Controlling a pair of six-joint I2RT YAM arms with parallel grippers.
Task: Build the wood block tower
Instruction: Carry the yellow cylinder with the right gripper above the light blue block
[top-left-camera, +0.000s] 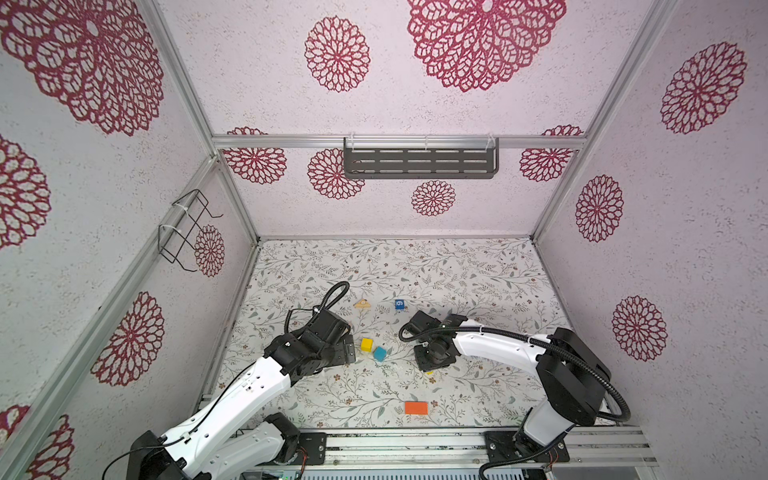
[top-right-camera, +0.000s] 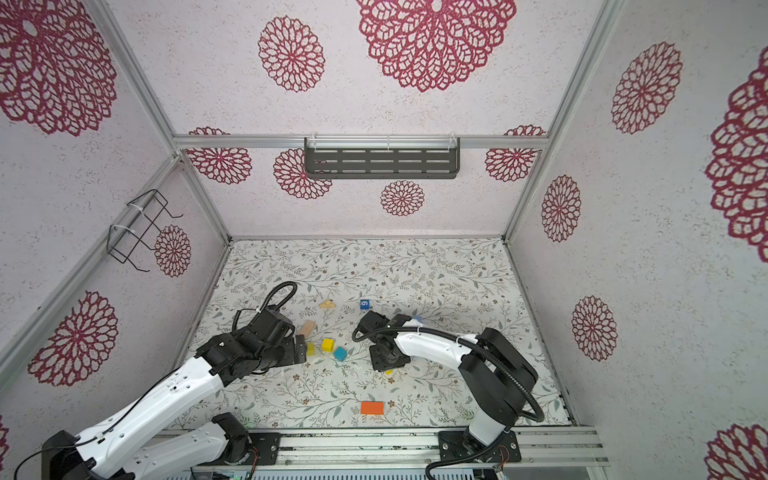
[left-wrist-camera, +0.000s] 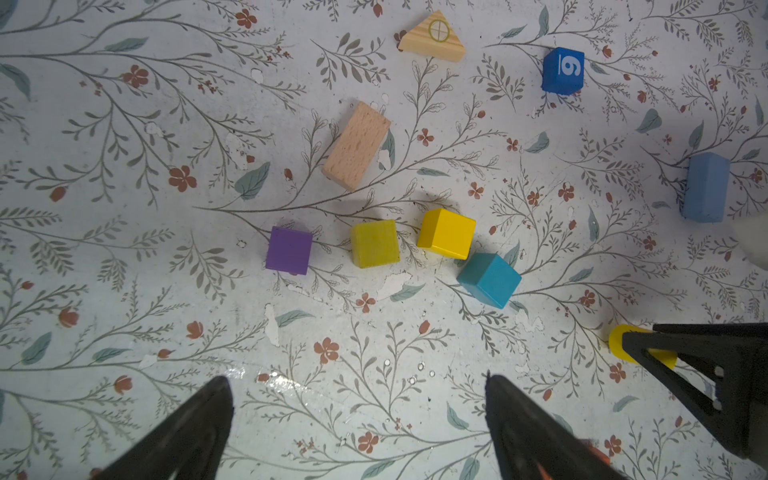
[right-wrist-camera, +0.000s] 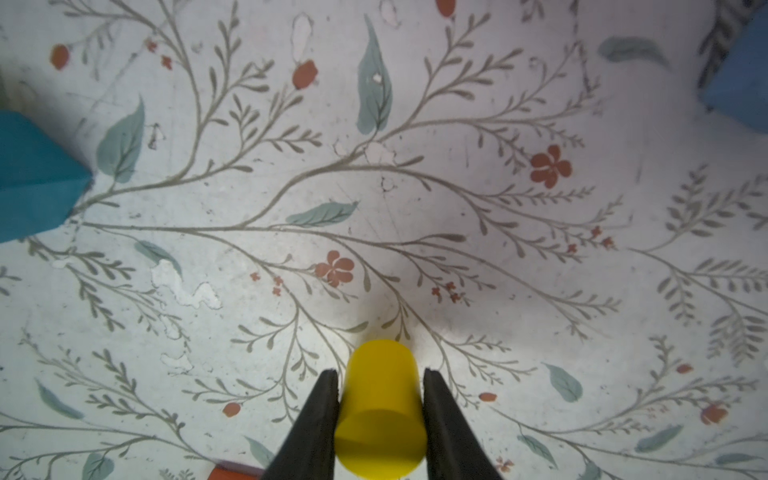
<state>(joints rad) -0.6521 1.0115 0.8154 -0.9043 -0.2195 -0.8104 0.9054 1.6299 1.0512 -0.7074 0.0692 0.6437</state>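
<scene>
entry: yellow cylinder (right-wrist-camera: 380, 415), clamped on both sides between the jaws of my right gripper (right-wrist-camera: 380, 374); left gripper (left-wrist-camera: 356, 378) spread wide and empty, loose blocks (left-wrist-camera: 446, 232) ahead of it, no tower yet; step, a pick; next, lift level, choose a base.

- In both top views the right arm (top-left-camera: 490, 345) hides all but a sliver of the cylinder (top-left-camera: 430, 373), at 6 o'clock of its wrist.
- The left arm (top-left-camera: 249, 386) hides the purple cube (left-wrist-camera: 289, 249) there.
- Right wrist view's edge cuts the teal cube (right-wrist-camera: 33, 178), light blue block (right-wrist-camera: 739, 83), orange block (right-wrist-camera: 232, 471).
</scene>
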